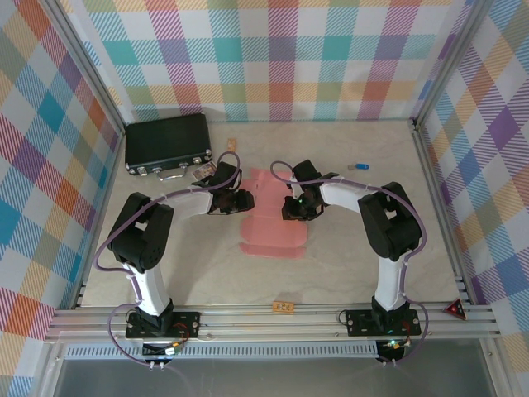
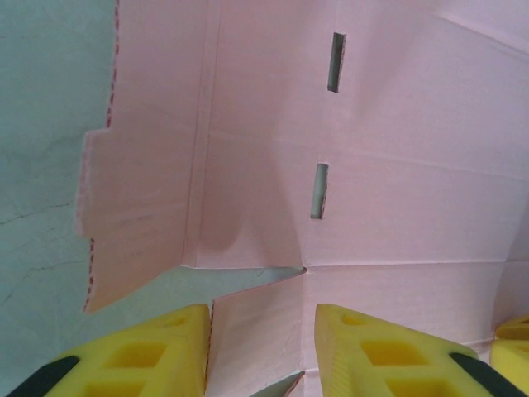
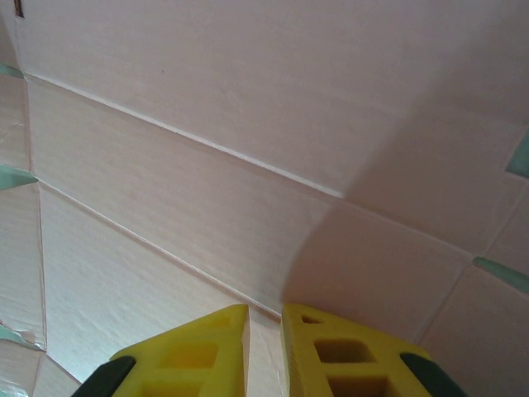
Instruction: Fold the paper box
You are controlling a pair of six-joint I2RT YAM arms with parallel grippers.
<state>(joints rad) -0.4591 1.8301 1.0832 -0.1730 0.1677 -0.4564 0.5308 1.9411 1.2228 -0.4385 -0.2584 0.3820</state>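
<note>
The paper box [image 1: 274,222] is a flat salmon-pink cut-out lying mid-table between both arms. My left gripper [image 1: 242,201] is at its left edge. In the left wrist view the yellow fingers [image 2: 157,347] stand apart, and a small side flap of the paper box [image 2: 256,331] lies between them against the left finger. Two slots [image 2: 319,190] show in the panel beyond. My right gripper [image 1: 289,208] is over the sheet's right part. In the right wrist view my right gripper [image 3: 264,313] has its fingers nearly together, over a crease of the paper box [image 3: 207,165].
A black case [image 1: 168,145] with metal latches lies at the back left, close behind the left arm. A small blue item [image 1: 358,166] sits at the back right and a tan scrap [image 1: 232,144] lies beside the case. Plaid walls enclose the table [image 1: 347,265].
</note>
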